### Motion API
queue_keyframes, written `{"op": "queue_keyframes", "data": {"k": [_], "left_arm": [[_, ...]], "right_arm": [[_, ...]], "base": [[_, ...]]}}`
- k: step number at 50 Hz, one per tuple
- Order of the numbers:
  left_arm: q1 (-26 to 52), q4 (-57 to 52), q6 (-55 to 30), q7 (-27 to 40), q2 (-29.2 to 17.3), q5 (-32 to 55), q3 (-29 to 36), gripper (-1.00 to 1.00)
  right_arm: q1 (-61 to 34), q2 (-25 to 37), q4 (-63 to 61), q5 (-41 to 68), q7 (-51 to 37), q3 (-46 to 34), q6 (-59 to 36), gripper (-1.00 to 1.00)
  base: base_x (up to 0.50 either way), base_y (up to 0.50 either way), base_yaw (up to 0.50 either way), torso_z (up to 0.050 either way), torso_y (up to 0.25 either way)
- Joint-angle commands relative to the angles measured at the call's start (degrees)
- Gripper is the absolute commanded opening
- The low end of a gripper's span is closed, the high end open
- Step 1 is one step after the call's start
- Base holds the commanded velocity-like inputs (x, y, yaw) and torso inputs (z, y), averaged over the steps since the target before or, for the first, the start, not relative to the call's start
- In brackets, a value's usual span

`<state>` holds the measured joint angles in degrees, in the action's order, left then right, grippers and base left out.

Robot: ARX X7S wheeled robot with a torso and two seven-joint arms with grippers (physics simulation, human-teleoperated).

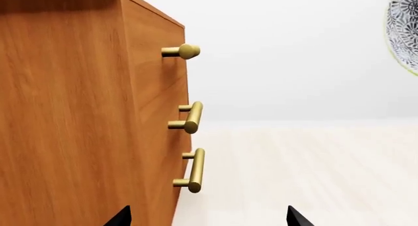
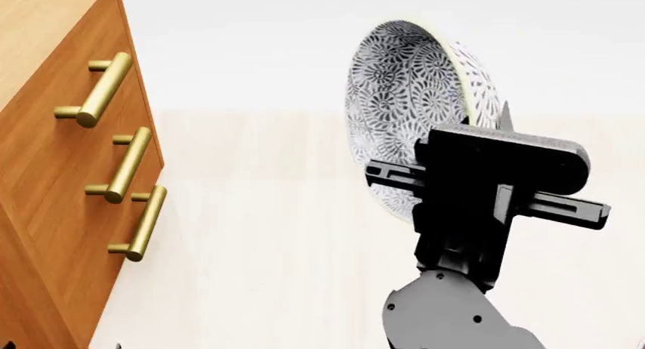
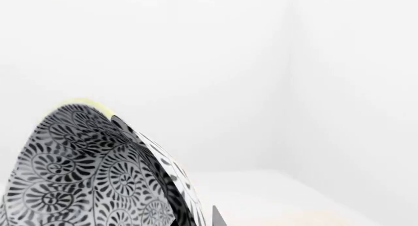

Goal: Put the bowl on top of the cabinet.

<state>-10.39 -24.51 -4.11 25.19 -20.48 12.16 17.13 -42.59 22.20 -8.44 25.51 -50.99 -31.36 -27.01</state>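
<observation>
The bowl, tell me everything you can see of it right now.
The bowl is deep and round, covered inside and out in a dense black-and-white floral pattern, with a pale rim. It looks ceramic. The right hand holds it in the air by its rim, tipped on edge. It hangs to the right of the cabinet, apart from it and not yet on its top.

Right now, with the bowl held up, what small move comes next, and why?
Probably carry the bowl left toward the cabinet. The right claw grips it in the air, off to the cabinet's handle side and not yet over its top.
</observation>
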Motion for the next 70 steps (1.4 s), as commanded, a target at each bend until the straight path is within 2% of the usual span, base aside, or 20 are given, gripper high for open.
{"op": "queue_keyframes", "data": {"k": [1, 8, 10, 12, 19, 21, 24, 30, 34, 35, 38, 39, 49, 70], "left_arm": [[0.49, -0.21, 0.19, -0.53, -0.72, -1.23, 1.13, 1.0], [0.82, -0.97, -0.96, -2.64, -1.65, 3.05, 0.37, 1.0], [0.75, -1.71, -1.58, -3.63, -2.46, 2.91, 1.31, 1.0], [1.23, -2.65, -3.39, -4.84, -3.56, 1.9, 3.12, 1.0], [0.89, -3.73, 1.91, -8.81, -4.46, 2.93, 4.45, 1.0], [0.68, -4.86, 0.89, -9.61, -5.22, 4.54, 4.5, 1.0], [1.03, -4.89, -0.68, -10.6, -5.67, 6.32, 4.92, 1.0], [0.05, -7.41, -2.34, -8.22, -6.36, 2.92, 5.45, 1.0], [2.11, -8.13, -5.11, -8.39, -6.62, 2.16, 6.41, 1.0], [2.95, -6.94, -1.5, -11.07, -7.24, 0.59, 7.98, 1.0], [6.74, -7.02, -8.43, -9.61, -6.0, 1.58, 7.73, 1.0], [6.95, -6.98, -7.33, -10.63, -6.21, 2.01, 7.87, 1.0], [15.95, -10.73, -20.89, -10.11, -5.4, 3.96, 8.55, 1.0], [25.87, -16.86, -36.0, -8.96, -3.88, 6.64, 10.24, 1.0]], "right_arm": [[1.36, 0.65, 0.45, -0.29, 2.87, -0.63, 4.51, -1.0], [1.92, 0.79, 1.26, 0.9, 5.19, -0.25, 6.86, -1.0], [1.68, 0.8, 1.42, 7.38, 9.42, 1.94, 6.17, -1.0], [1.18, 0.87, 2.17, 8.22, 10.84, 2.08, 6.3, -1.0], [1.74, 2.17, -0.56, 8.46, 12.08, 1.64, 6.76, -1.0], [1.89, 3.21, -2.21, 9.98, 14.97, 1.02, 6.7, -1.0], [2.81, 3.56, -3.29, 9.81, 14.49, 1.29, 7.41, -1.0], [3.58, 3.01, -0.7, 12.98, 17.43, 2.81, 9.19, -1.0], [4.47, 3.07, -0.49, 12.35, 18.89, 2.12, 10.68, -1.0], [4.69, 3.03, -0.31, 11.97, 19.15, 1.87, 11.08, -1.0], [5.26, 3.47, -0.95, 12.03, 19.76, 1.75, 11.59, -1.0], [5.31, 3.51, -0.95, 11.94, 19.77, 1.72, 11.67, -1.0], [8.39, 5.08, -4.33, 10.98, 19.77, 1.94, 14.35, -1.0], [9.89, 5.87, -6.05, 10.03, 19.44, 1.58, 15.37, -1.0]], "base": [[0.0, 0.0, 0.0, 0.0, 0.0], [0.0, 0.0, 0.0, 0.0, 0.0], [0.0, 0.0, 0.0, 0.0, 0.0], [0.0, 0.0, 0.0, 0.0, 0.0], [0.0, 0.0, 0.0, 0.0, 0.001], [0.0, 0.0, 0.0, 0.0, 0.0], [0.0, 0.0, 0.0, 0.0, 0.0], [0.0, 0.0, 0.0, 0.0, 0.0], [0.0, 0.0, 0.0, 0.0, 0.0], [0.0, 0.0, 0.0, 0.0, 0.01], [0.0, 0.0, 0.0, 0.0, 0.0], [0.0, 0.0, 0.0, 0.0, 0.0], [0.0, 0.0, 0.0, 0.0, 0.0], [0.0, 0.0, 0.0, 0.0, 0.0]]}}
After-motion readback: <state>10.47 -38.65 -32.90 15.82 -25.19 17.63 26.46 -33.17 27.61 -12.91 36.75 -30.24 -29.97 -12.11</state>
